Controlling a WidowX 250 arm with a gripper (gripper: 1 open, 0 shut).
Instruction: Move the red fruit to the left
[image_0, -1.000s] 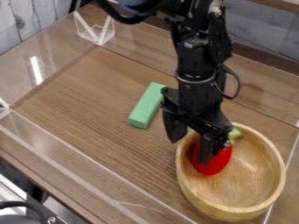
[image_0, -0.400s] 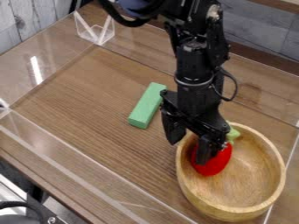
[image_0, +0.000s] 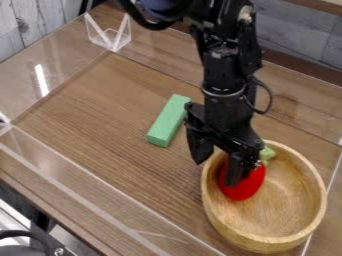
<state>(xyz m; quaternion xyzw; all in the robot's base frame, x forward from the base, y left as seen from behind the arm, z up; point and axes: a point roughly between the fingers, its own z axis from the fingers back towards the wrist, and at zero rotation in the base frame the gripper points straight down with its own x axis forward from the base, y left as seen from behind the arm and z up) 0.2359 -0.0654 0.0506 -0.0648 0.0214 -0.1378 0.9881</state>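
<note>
- Down in the round, pale wooden bowl (image_0: 301, 215) at the near right of the table sits the small bright red rounded fruit with a green leafy top (image_0: 243, 184), resting against the bowl's left inner wall.
- Nothing about the fruit has changed across the last second: it lies in the same spot in the bowl, and it has not been lifted.
- Straddling it from above is the black robot gripper (image_0: 230, 166), pointing straight down with its jaws spread wide, one dark finger just left of the fruit near the bowl rim and the other over its upper left part.
- From this view it is unclear whether either finger actually touches the fruit; the jaws are certainly not pinched onto it.
- The gripper has also held still over that second, neither closing nor rising, so this looks like a pause right before the grasp.
- For the task that means the real work is all ahead: closing on the fruit, lifting it clear of the bowl wall, and carrying it leftward.
- Left of the bowl, well apart from the fruit, a flat light-green rectangular block (image_0: 168, 120) lies on the brown wood-grain tabletop (image_0: 94, 110), unmoved; open table beyond it leaves room for the fruit.
- Clear acrylic walls (image_0: 54, 70) ring the table at the far and left edges.
</note>
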